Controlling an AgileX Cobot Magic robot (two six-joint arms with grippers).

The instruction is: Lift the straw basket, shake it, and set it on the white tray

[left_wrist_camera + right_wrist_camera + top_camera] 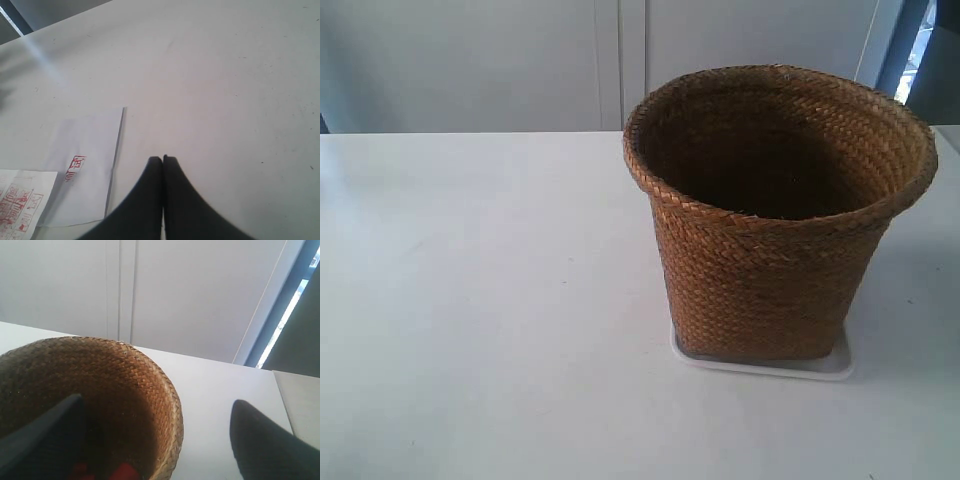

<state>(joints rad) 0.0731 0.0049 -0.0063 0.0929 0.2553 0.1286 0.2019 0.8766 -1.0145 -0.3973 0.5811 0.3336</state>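
Exterior view: the straw basket (770, 280) is standing upright on the white tray (835, 368). Its base is covering nearly all of the tray, leaving only a thin front rim and one corner peeking out. The table (470, 300) is stretching wide and bare toward this view's left, and its far edge is running along the wall behind the basket.

Left wrist view: the left gripper (163, 158) is hanging over plain tabletop with its fingers pressed together, clasping nothing. A white sheet (85, 170) and a red-stamped paper (20, 205), shown in this view alone, are lying just beside it.

Right wrist view: the right gripper (157, 400) is spreading its jaws wide, straddling the basket's braided rim. One finger (45, 440) is showing against the mouth and the other is outside over the table, gripping nothing. Something red at the picture's edge is too cropped to identify.
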